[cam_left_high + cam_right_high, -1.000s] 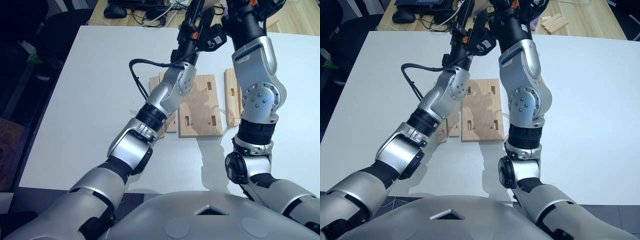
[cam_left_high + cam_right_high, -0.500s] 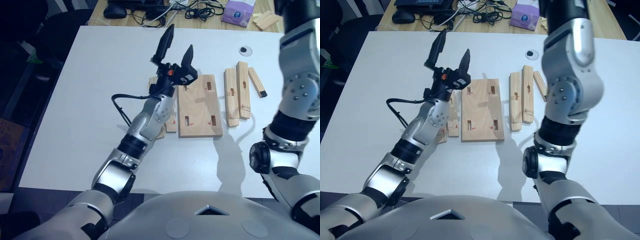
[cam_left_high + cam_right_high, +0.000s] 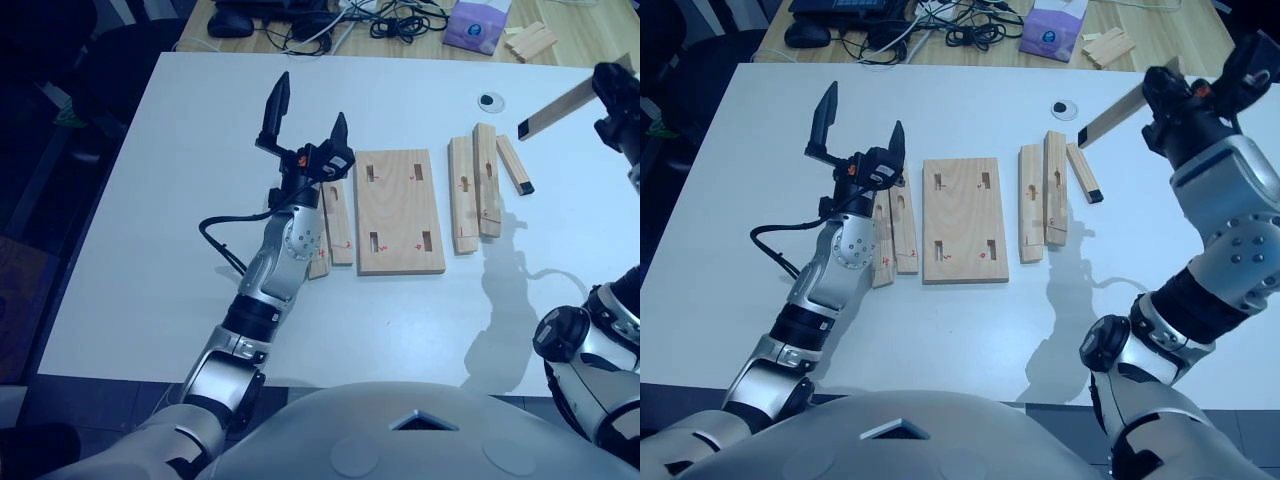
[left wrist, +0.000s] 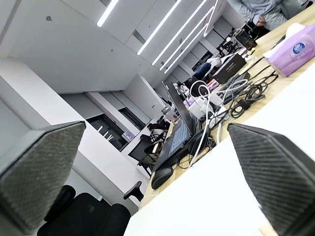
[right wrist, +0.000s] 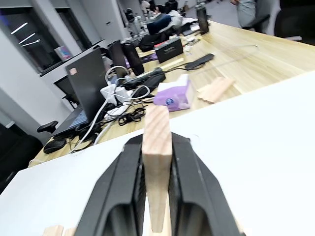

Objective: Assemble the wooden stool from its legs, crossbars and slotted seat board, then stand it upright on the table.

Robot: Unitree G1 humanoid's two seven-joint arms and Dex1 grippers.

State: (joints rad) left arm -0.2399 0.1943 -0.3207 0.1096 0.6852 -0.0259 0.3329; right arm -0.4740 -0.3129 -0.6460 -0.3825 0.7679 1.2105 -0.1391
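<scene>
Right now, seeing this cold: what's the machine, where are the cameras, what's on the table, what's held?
It is a humanoid robot with two arms, each ending in a two-finger gripper. The two wide pictures come from cameras in its head, looking down at a white table. The other two come from cameras on the wrists. On the table lie a slotted seat board, two wooden bars left of it and three wooden bars to its right. The left gripper is raised, open and empty. The right gripper, lifted, is shut on a sixth bar.
</scene>
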